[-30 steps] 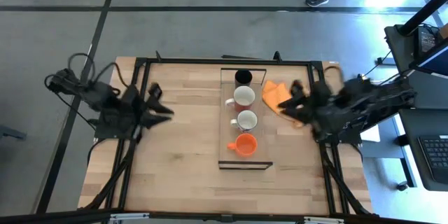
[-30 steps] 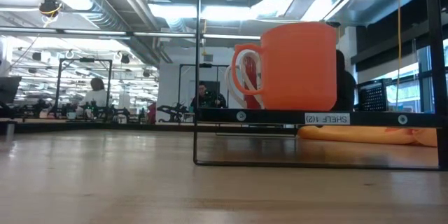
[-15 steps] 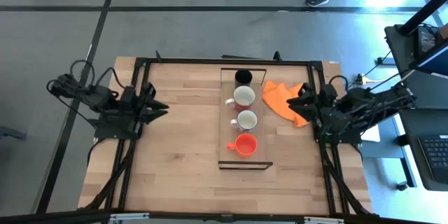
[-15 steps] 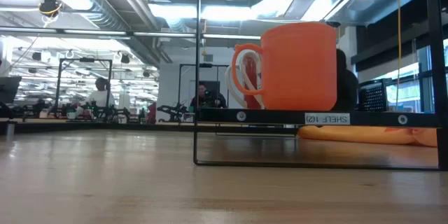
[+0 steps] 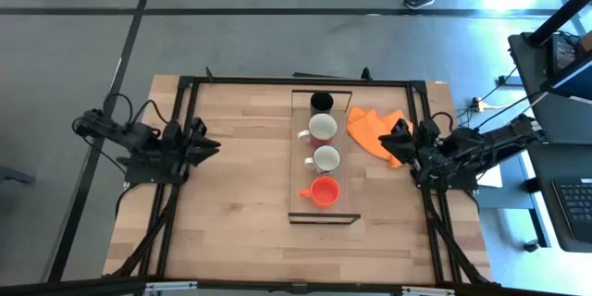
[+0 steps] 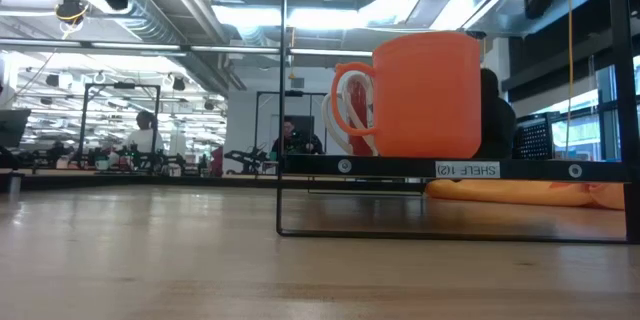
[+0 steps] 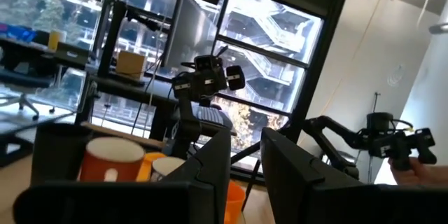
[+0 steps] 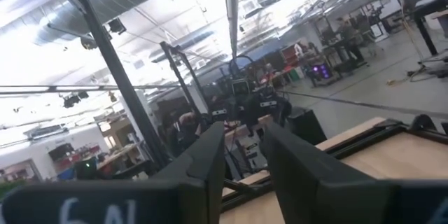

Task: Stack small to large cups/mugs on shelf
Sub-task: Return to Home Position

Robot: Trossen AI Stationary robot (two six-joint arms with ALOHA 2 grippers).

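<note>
Four cups stand in a row along the shelf (image 5: 345, 171) at mid-table: black tumbler (image 5: 321, 102) at the far end, then the far white mug (image 5: 322, 128), the near white mug (image 5: 326, 159) and the orange cup (image 5: 324, 191) nearest the front. The left gripper (image 5: 215, 144) and right gripper (image 5: 388, 138) hang at opposite side edges, fingers parted and empty, with bare tabletop (image 5: 240, 222) between the left one and the shelf. An orange cloth (image 5: 370, 129) lies beside the shelf, by the right gripper. Only the low view shows the shelf board raised on its frame.
</note>
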